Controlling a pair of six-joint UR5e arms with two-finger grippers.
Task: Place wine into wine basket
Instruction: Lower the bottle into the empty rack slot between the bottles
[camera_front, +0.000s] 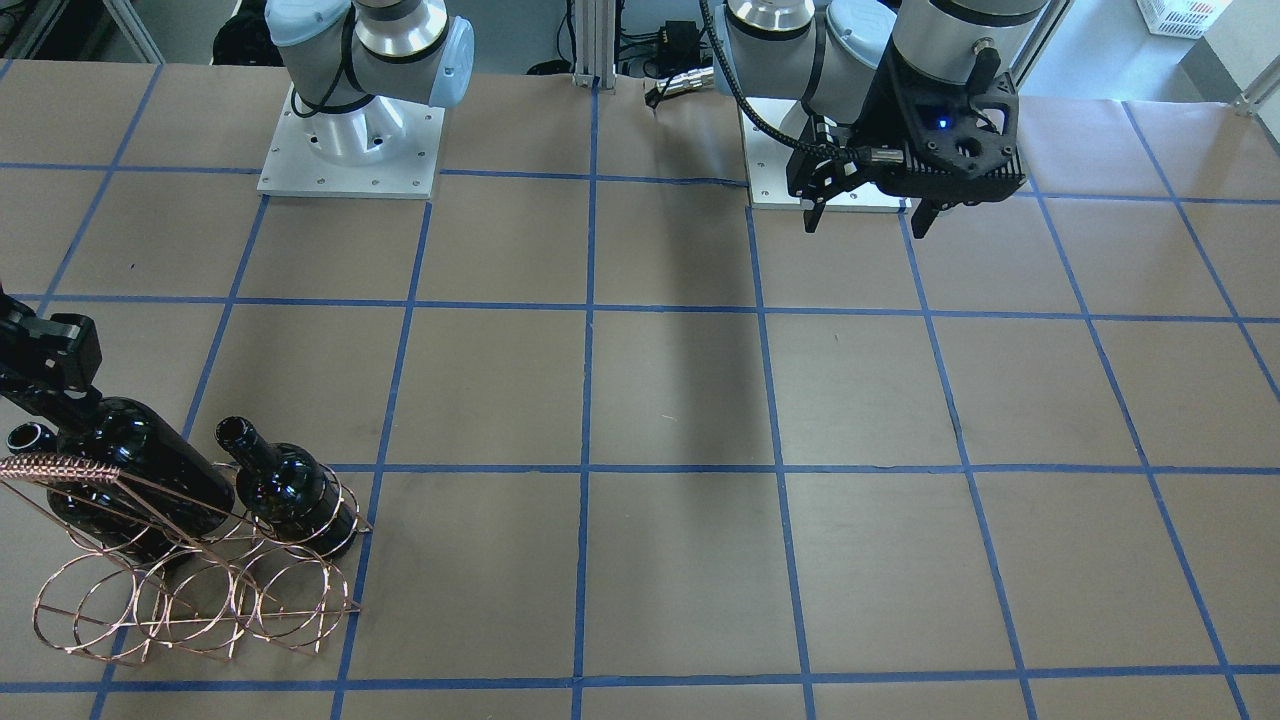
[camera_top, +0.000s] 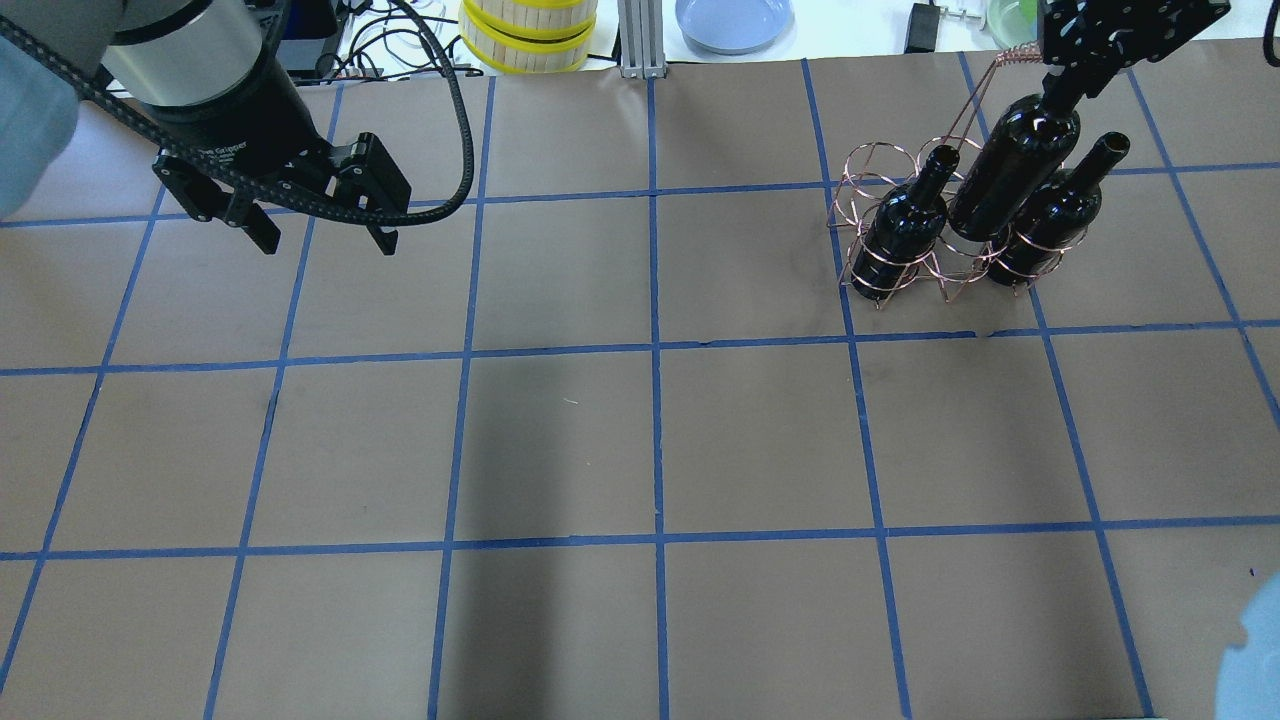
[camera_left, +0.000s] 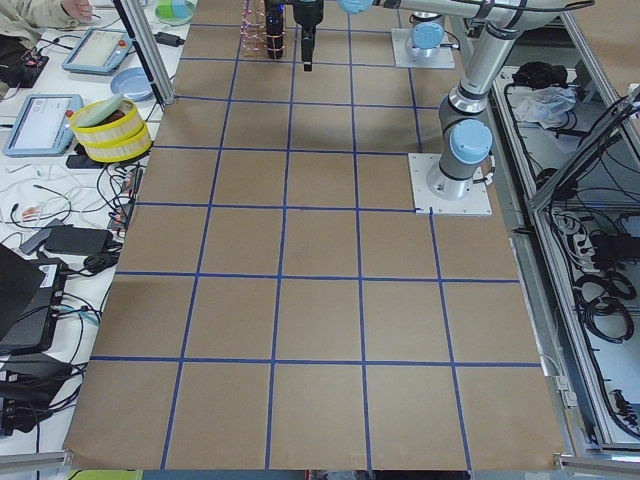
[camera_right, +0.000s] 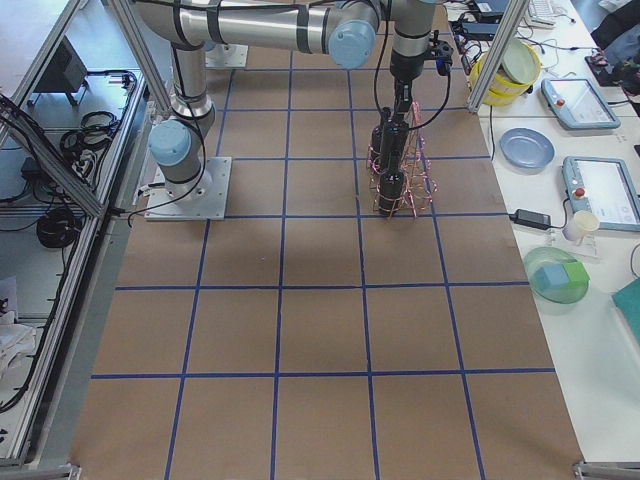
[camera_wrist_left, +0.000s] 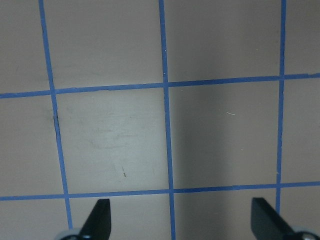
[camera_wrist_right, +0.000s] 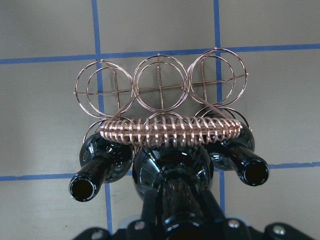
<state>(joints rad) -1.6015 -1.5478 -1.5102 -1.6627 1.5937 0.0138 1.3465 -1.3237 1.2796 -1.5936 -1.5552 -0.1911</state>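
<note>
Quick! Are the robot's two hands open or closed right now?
Left gripper: open, holding nothing.
Right gripper: closed on the neck of the middle wine bottle.

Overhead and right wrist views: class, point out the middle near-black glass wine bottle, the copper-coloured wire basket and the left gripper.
Middle near-black glass wine bottle (camera_top: 1012, 170), overhead view, on its body.
Copper-coloured wire basket (camera_wrist_right: 170, 131), right wrist view, on its twisted handle.
Left gripper (camera_top: 328, 245), overhead view, midway between its fingertips.
</note>
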